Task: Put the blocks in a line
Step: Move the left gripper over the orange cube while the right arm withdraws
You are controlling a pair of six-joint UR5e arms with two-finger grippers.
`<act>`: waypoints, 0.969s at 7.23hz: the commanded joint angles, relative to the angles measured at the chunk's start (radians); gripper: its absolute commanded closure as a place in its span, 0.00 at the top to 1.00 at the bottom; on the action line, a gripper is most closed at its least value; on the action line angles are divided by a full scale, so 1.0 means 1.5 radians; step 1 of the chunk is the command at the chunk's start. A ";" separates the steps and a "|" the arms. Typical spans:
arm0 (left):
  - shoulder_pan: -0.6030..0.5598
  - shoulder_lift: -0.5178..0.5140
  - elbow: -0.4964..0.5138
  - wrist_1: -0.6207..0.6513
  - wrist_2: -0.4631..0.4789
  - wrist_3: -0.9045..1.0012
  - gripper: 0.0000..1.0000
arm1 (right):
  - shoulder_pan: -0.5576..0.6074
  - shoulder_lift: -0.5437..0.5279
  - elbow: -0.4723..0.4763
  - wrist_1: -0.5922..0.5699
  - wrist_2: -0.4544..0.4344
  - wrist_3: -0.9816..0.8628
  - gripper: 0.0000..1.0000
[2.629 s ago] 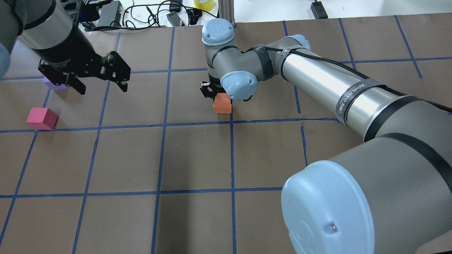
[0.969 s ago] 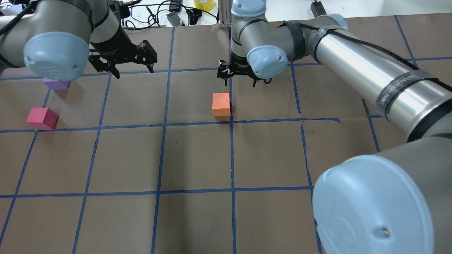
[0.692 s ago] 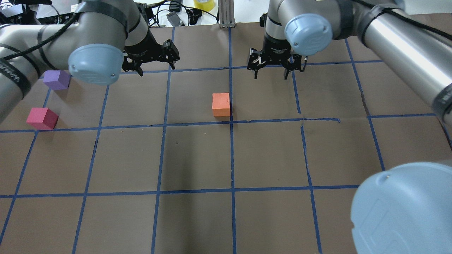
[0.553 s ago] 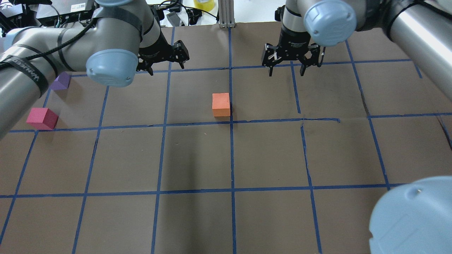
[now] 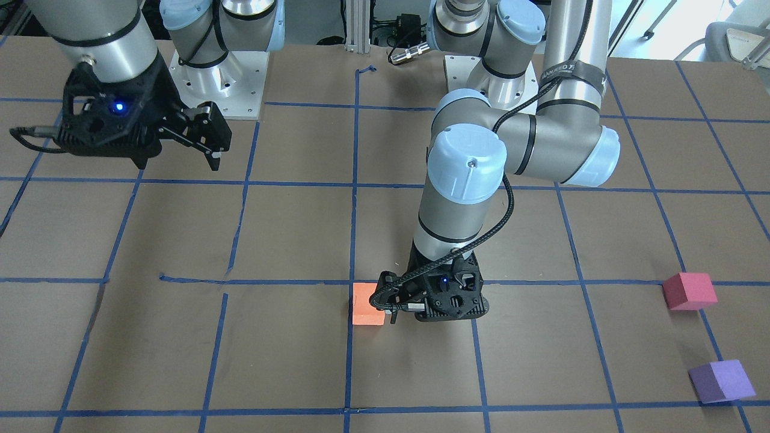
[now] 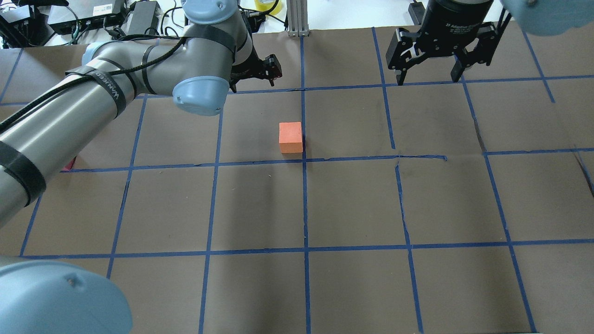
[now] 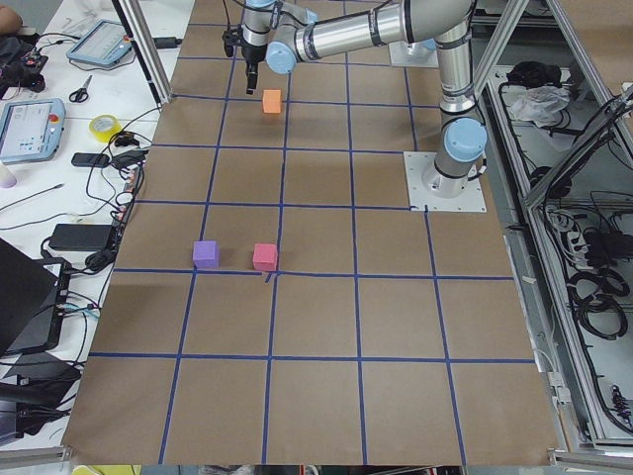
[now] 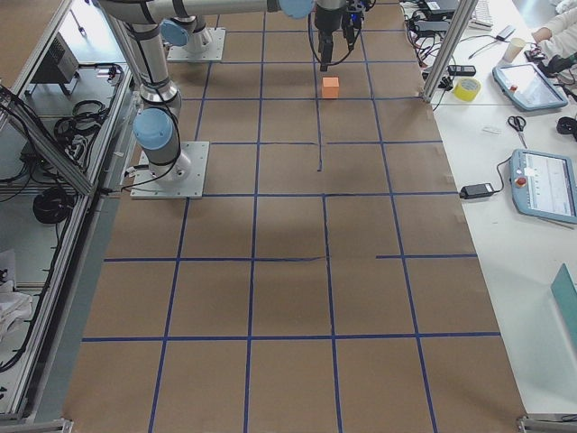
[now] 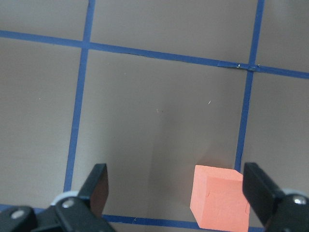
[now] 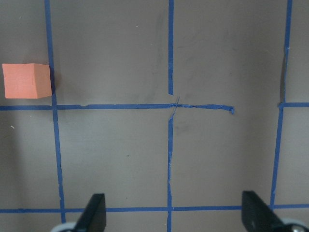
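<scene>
The orange block (image 6: 291, 137) sits on the brown table near the middle, and also shows in the front view (image 5: 367, 313). My left gripper (image 6: 253, 81) hangs open above and just beyond it. In the left wrist view the orange block (image 9: 219, 195) lies between the open fingers (image 9: 99, 186), close to the right one. The red-pink block (image 5: 690, 291) and the purple block (image 5: 720, 380) sit apart, far out on my left side. In the overhead view my left arm hides them almost wholly. My right gripper (image 6: 428, 76) is open, empty and raised at the far right.
Blue tape lines (image 6: 305, 199) grid the brown table. Cables, boxes and a yellow tape roll (image 6: 269, 4) lie past the far edge beside a metal post (image 6: 297, 18). The two arm bases (image 5: 216, 72) stand at the robot's side of the table.
My right gripper let go of the orange block, rose and swung away to the right. My left arm swept right from beside the purple block to just beyond the orange block.
</scene>
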 commanded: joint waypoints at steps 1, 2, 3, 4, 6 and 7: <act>-0.002 -0.036 0.005 0.006 -0.003 0.019 1.00 | 0.002 -0.036 0.015 0.001 0.000 -0.004 1.00; -0.005 -0.056 0.010 0.009 -0.008 0.001 1.00 | -0.002 -0.036 0.034 -0.003 -0.012 -0.004 1.00; -0.035 -0.063 0.031 0.003 -0.010 -0.036 1.00 | -0.002 -0.044 0.036 0.000 -0.045 -0.006 1.00; -0.067 -0.063 0.032 -0.041 -0.004 -0.037 1.00 | 0.004 -0.045 0.042 0.002 -0.043 -0.004 1.00; -0.069 -0.064 0.030 -0.118 -0.009 -0.032 1.00 | -0.001 -0.047 0.050 -0.002 -0.045 -0.003 1.00; -0.070 -0.075 0.027 -0.119 -0.009 -0.027 1.00 | -0.001 -0.047 0.050 -0.002 -0.045 -0.002 1.00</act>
